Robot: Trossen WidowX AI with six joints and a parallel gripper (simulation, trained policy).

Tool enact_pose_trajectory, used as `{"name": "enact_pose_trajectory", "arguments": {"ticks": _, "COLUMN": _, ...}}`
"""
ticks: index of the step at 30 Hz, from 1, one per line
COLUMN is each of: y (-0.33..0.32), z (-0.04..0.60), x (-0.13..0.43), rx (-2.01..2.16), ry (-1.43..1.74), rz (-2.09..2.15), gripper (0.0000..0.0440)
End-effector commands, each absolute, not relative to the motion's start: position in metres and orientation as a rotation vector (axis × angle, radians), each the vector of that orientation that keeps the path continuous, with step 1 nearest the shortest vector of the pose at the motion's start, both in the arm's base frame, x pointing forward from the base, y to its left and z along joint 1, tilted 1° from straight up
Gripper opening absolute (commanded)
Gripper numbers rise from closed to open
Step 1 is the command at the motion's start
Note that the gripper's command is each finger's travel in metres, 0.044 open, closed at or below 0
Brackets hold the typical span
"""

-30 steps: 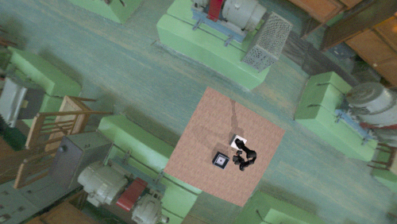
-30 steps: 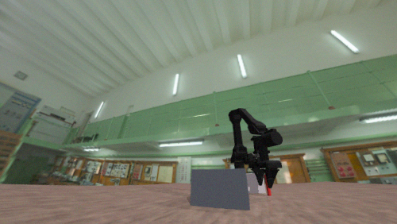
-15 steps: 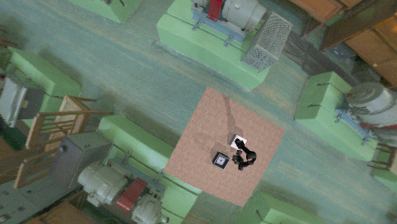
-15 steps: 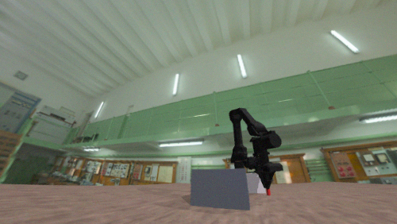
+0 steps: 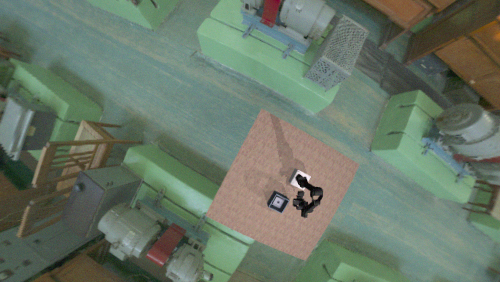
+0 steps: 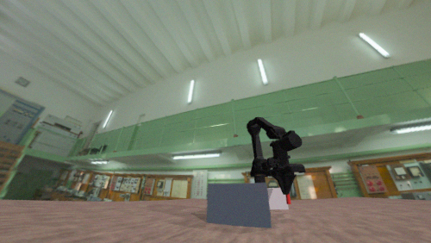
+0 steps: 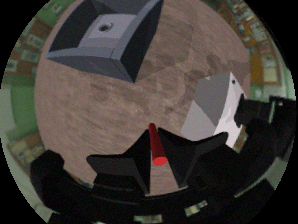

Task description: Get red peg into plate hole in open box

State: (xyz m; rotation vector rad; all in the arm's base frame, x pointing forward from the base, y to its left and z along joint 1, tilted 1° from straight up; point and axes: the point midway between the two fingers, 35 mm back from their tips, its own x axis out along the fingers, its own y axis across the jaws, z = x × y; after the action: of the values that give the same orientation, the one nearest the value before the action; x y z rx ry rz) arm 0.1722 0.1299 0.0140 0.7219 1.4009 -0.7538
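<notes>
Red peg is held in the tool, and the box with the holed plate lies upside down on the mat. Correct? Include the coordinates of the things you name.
Not quite: the box point(image 5: 285, 206) point(image 6: 239, 204) point(image 7: 87, 56) stands open side up, its holed plate showing inside, in the wrist view. The rest is right.

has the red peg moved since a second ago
Yes, up: in the exterior view the lower end of the red peg now sits above the bottom edge of the white block; before, it was about level with it.
</notes>
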Motion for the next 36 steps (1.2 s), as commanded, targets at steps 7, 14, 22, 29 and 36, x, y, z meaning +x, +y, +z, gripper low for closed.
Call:
{"name": "enact_pose_trajectory", "arguments": {"ticks": 7, "y": 0.123, "z": 0.05, "x": 0.197, "rx": 0.679, "ry": 1.327, "rz": -0.679, "gripper": 0.0006}}
{"name": "enact_pose_trajectory", "arguments": {"ticks": 14, "y": 0.115, "z": 0.076, "x": 0.22, "rx": 0.669, "ry": 1.275, "rz": -0.652, "gripper": 0.0}}
{"name": "enact_pose_trajectory", "arguments": {"ticks": 22, "y": 0.099, "z": 0.099, "x": 0.248, "rx": 0.676, "ry": 1.223, "rz": -0.653, "gripper": 0.0}}
{"name": "enact_pose_trajectory", "arguments": {"ticks": 29, "y": 0.077, "z": 0.105, "x": 0.269, "rx": 0.701, "ry": 1.199, "rz": -0.685, "gripper": 0.0}}
{"name": "enact_pose_trajectory", "arguments": {"ticks": 36, "y": 0.055, "z": 0.107, "x": 0.287, "rx": 0.734, "ry": 1.179, "rz": -0.717, "gripper": 0.0}}
